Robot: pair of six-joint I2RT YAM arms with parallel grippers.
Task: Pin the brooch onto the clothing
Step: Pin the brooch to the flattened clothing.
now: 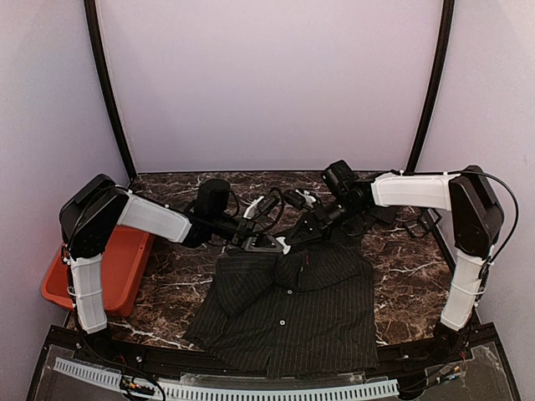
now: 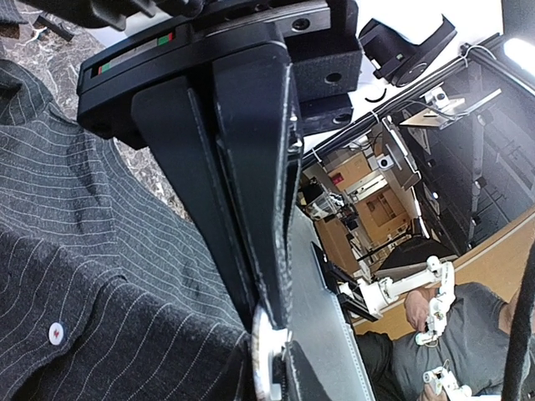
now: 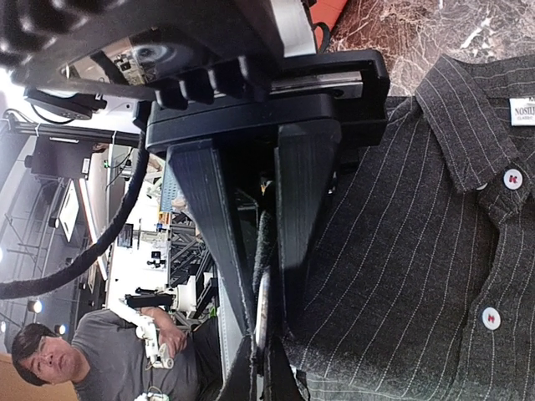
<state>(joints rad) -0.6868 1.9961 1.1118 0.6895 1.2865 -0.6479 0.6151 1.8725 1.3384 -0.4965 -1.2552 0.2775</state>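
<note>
Dark veined marble forms the surface (image 1: 410, 267). Nearest the arm bases lies the shirt (image 1: 292, 334), spread front up: dark woven cloth with thin pale pinstripes and round white buttons (image 1: 282, 322). Its long axis runs near to far, hem near, collar far. A red plastic tray (image 1: 125, 267) sits at the surface's left edge. At the collar, the left claw (image 2: 264, 322) has its fingers close together with a silvery round brooch (image 2: 267, 368) at their tips; whether it grips cannot be told. The right claw (image 3: 262, 326), just beside, is pressed together. A plain pale wall (image 1: 267, 83) stands behind.
</note>
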